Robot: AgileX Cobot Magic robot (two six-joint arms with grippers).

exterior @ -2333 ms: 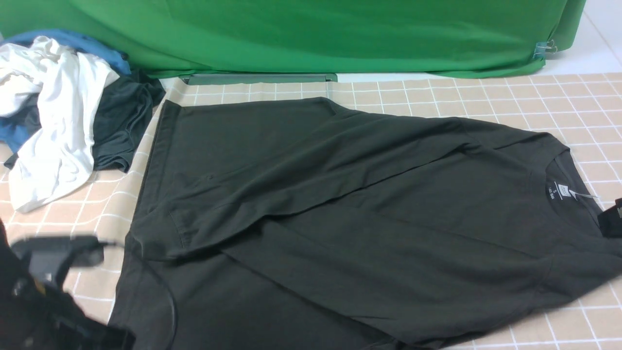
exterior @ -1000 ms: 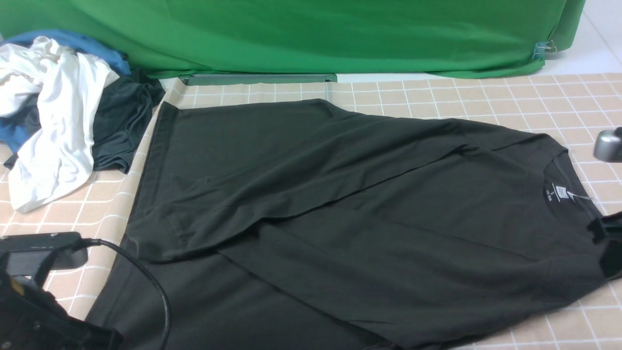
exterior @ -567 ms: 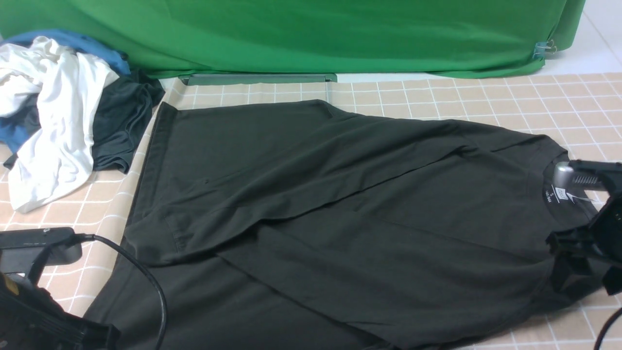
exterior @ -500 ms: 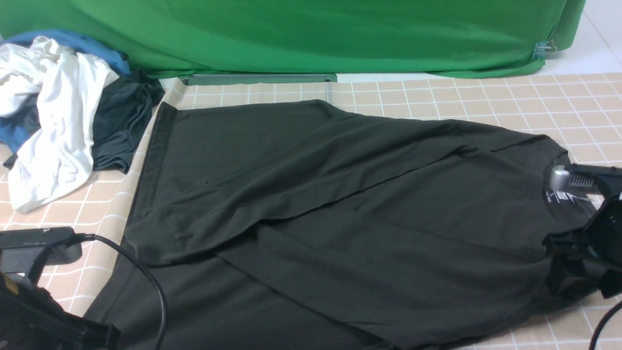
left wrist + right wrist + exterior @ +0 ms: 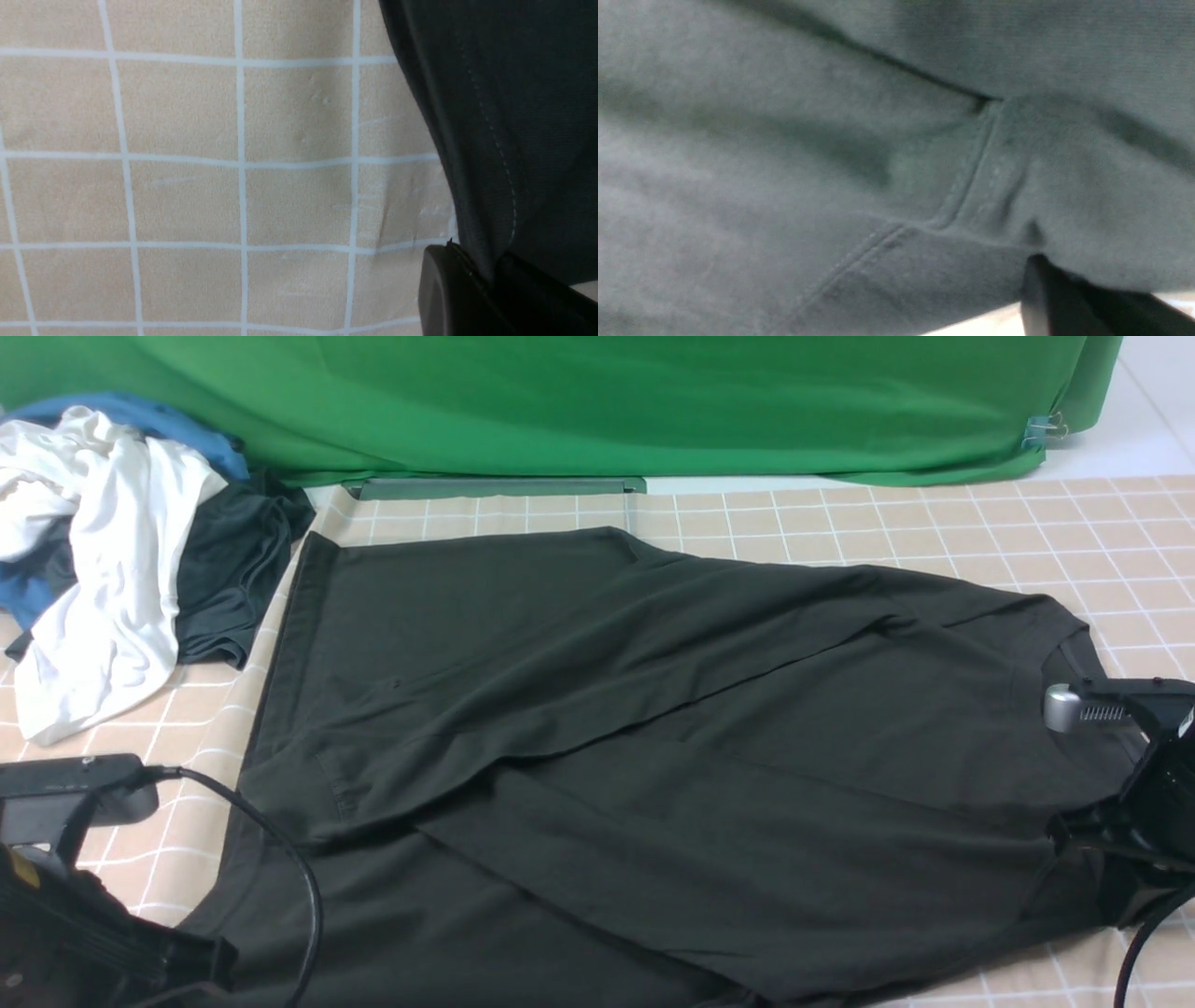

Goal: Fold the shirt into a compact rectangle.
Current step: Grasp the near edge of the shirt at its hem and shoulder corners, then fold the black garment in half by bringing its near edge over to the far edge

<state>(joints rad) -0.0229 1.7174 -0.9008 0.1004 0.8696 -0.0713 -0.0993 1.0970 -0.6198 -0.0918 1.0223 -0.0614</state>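
Front view: dark shirt point(image 5: 597, 709) spread, partly folded, over the grid-patterned surface point(image 5: 1148, 555). Green drape point(image 5: 607, 406) behind; white garment point(image 5: 121, 541) on dark fabric point(image 5: 238, 560) at far left. No legible writing.

Left wrist view: left pincer point(image 5: 490, 275) clenched on a hem of the shirt; surface beige, white-lined.

Right wrist view: right pincer point(image 5: 1069, 284) clenched on the shirt's edge near seams.

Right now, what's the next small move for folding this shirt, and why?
Probably lift both grippers together and draw the near edge inward: the left gripper is shut on the black shirt's hem, the right gripper looks closed on its near edge, and the shirt still lies spread wide.
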